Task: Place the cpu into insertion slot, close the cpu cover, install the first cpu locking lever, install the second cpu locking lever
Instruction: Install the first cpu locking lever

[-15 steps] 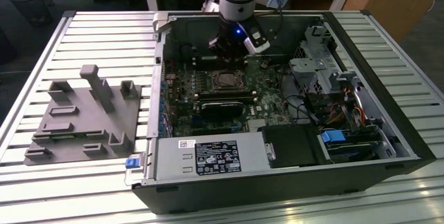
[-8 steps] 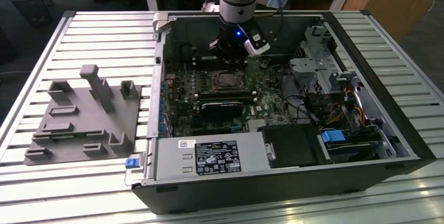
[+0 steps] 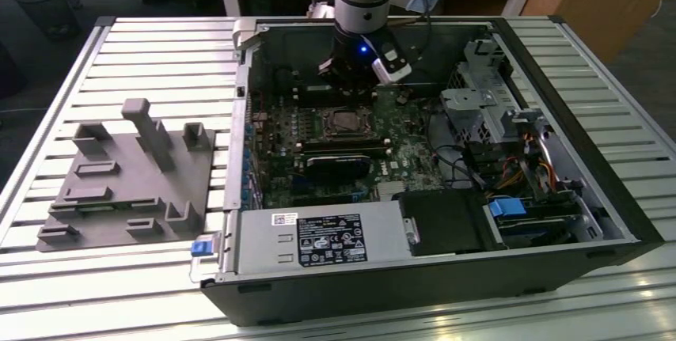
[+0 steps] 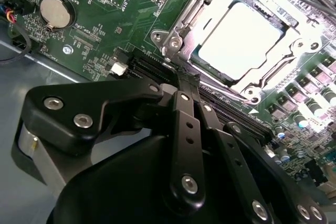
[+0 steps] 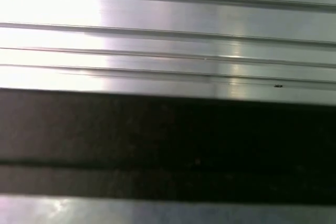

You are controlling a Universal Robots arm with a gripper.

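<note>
Ribbed aluminium table [image 3: 127, 48] | matte black pincer [image 4: 181, 85] pressed together | glossy square cpu [image 4: 241, 38] under steel cpu cover [image 4: 197, 22]

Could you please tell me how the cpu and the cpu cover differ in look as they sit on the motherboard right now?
In the second wrist view, the cpu is a solid, flat square with a plain pale face, while the cpu cover is an open metal frame with a large square window. The cpu sits inside the window; the cpu cover lies around it, with tabs and screws at its edge. Both are metallic, square and lie flat on the green motherboard.
</note>
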